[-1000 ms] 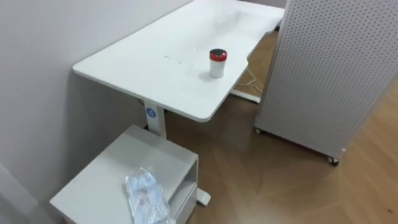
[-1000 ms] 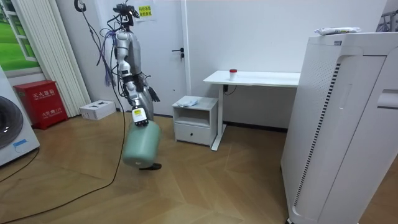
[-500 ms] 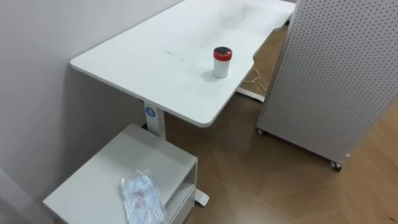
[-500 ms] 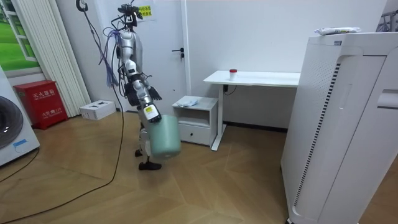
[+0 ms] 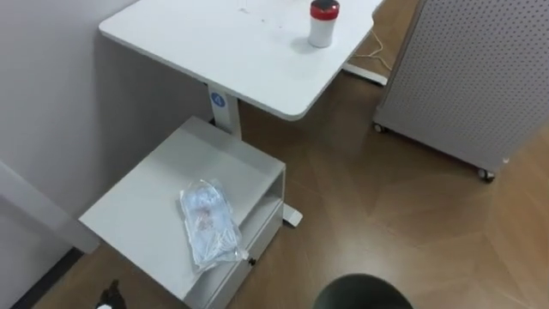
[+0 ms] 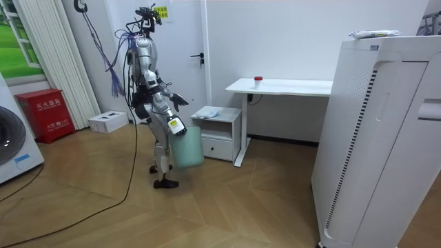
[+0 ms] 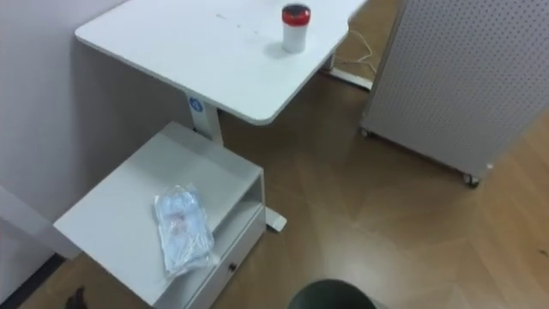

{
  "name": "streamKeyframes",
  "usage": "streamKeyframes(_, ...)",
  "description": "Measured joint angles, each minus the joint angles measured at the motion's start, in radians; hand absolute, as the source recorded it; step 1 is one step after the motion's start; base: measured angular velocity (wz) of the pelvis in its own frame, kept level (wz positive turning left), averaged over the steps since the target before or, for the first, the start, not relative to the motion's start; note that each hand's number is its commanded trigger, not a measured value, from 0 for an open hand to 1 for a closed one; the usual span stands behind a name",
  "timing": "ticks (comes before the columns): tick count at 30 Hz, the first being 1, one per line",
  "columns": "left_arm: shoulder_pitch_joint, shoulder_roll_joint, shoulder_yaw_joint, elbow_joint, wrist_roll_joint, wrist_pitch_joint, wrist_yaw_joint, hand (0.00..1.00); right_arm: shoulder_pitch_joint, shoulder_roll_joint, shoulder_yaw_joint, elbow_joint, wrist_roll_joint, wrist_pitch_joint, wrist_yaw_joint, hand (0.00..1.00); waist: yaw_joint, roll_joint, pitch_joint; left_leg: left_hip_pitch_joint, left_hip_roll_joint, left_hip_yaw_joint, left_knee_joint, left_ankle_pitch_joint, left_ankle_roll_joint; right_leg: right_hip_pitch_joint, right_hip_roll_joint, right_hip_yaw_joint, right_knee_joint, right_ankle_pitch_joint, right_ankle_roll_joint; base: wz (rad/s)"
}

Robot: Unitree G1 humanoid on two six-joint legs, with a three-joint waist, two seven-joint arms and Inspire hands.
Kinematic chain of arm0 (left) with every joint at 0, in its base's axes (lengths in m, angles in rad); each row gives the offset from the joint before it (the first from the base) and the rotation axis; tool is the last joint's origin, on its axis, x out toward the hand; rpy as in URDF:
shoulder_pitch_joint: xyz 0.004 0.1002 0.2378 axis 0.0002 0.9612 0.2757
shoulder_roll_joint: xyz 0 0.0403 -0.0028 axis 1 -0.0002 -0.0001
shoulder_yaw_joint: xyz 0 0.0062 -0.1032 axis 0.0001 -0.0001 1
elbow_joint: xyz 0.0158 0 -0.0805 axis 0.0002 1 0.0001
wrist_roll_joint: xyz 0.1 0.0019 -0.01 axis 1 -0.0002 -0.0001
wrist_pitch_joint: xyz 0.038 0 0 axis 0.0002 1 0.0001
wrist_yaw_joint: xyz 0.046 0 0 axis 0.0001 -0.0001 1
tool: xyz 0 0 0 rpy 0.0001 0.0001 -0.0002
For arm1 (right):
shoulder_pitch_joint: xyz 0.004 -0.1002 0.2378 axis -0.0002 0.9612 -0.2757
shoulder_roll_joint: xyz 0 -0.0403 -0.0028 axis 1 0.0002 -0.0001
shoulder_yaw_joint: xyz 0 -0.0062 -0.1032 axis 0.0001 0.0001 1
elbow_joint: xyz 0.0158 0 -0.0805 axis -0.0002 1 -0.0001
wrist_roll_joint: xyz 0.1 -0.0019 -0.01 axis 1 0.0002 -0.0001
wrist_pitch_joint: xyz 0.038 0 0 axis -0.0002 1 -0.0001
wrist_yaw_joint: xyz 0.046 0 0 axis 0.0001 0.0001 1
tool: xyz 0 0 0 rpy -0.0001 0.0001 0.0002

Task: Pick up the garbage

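A crumpled clear plastic bag [image 5: 208, 225] with pale bluish contents lies flat on top of a low white cabinet [image 5: 146, 193], one end at its front edge. A green bin [image 6: 185, 146] hangs from the right hand [image 6: 173, 126], just beside the cabinet.

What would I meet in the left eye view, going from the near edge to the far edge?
The dark top of the bin → the plastic bag, lying on the small cabinet → the white desk → the cup with the red lid.
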Motion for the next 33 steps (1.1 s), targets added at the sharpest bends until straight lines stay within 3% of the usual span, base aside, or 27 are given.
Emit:
streamKeyframes(2,-0.042,0.0,-0.039,0.006,0.0,-0.003,0.039,0.0,-0.009,0.005,0.044,-0.009,0.008,-0.006,-0.005,1.0,-0.007,-0.007,0.0126,-0.046,-0.003,0.002,0.027,0.0,0.0,-0.054,-0.013,-0.004,0.042,-0.006,-0.008,0.02)
streamKeyframes(7,-0.096,-0.001,-0.099,0.039,0.001,-0.031,0.085,0.0,-0.043,0.014,0.078,-0.054,0.025,-0.031,-0.019,1.0,-0.035,-0.013,0.0185,-0.129,-0.004,0.0,0.079,-0.001,0.001,-0.137,-0.022,-0.006,0.1,-0.013,-0.017,0.04)
streamKeyframes(13,-0.137,-0.003,-0.139,0.038,0.001,-0.036,0.125,0.0,-0.051,0.03,0.12,-0.102,0.049,-0.042,-0.024,1.0,-0.058,-0.015,0.0199,-0.217,-0.004,0.0,0.133,-0.001,0.001,-0.221,-0.033,-0.01,0.14,-0.02,-0.028,0.0)
streamKeyframes(18,-0.18,-0.005,-0.169,0.037,0.0,-0.061,0.177,0.0,-0.09,0.032,0.173,-0.105,0.049,-0.049,-0.032,1.0,-0.06,-0.02,0.0228,-0.273,0.002,0.0,0.163,-0.001,0.001,-0.272,-0.03,-0.011,0.154,-0.017,-0.033,0.0)
streamKeyframes(23,-0.195,-0.007,-0.189,0.037,-0.001,-0.07,0.231,0.0,-0.101,0.044,0.205,-0.137,0.068,-0.046,-0.032,1.0,-0.075,-0.02,0.0233,-0.343,0.012,-0.022,0.199,-0.007,-0.003,-0.323,-0.03,-0.023,0.175,-0.015,-0.038,0.05)
streamKeyframes(28,-0.239,-0.006,-0.193,0.038,0.002,-0.069,0.275,0.0,-0.117,0.043,0.245,-0.165,0.073,-0.017,-0.031,1.0,-0.076,-0.018,0.0243,-0.4,0.012,-0.026,0.23,-0.008,-0.002,-0.377,-0.032,-0.029,0.206,-0.017,-0.043,0.04)
streamKeyframes(33,-0.253,0.004,-0.229,0.036,0.049,-0.043,0.315,0.0,-0.124,0.039,0.268,-0.169,0.075,-0.01,-0.007,1.0,-0.078,-0.015,0.0262,-0.41,0.013,-0.027,0.238,-0.008,-0.003,-0.385,-0.033,-0.029,0.205,-0.019,-0.046,0.0)
